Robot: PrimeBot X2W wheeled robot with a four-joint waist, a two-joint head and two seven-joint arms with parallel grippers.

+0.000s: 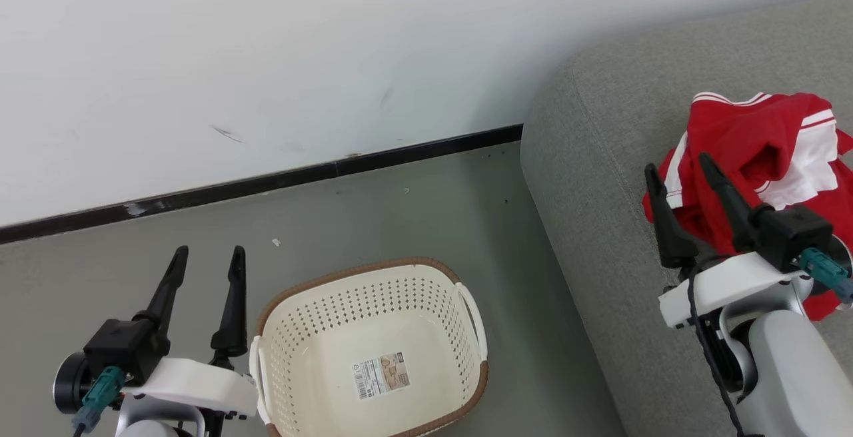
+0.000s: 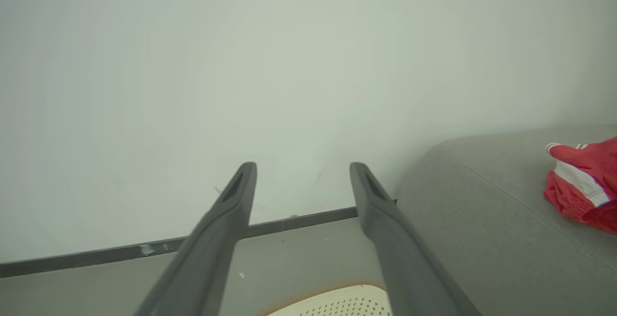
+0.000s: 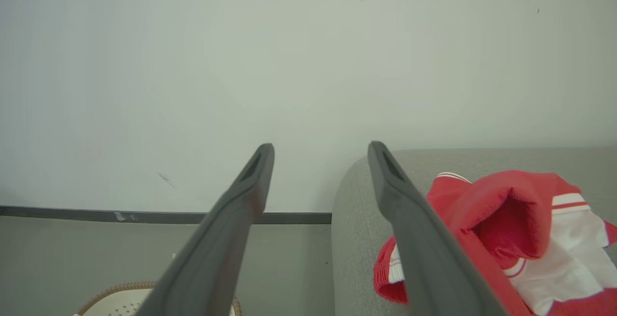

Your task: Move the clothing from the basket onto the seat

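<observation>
The clothing (image 1: 766, 150) is seen heaped in a red and white bundle on the seat (image 1: 600, 237), at the right; whether one piece or two lie there cannot be told. The basket (image 1: 373, 294) is set on the floor (image 1: 433, 224) left of the seat, a label (image 1: 381, 374) stuck to its bottom. The left gripper (image 1: 210, 252) is held near the basket's left side, its jaws parted and empty. The right gripper (image 1: 678, 165) is held at the bundle's near left edge, jaws likewise parted and empty.
</observation>
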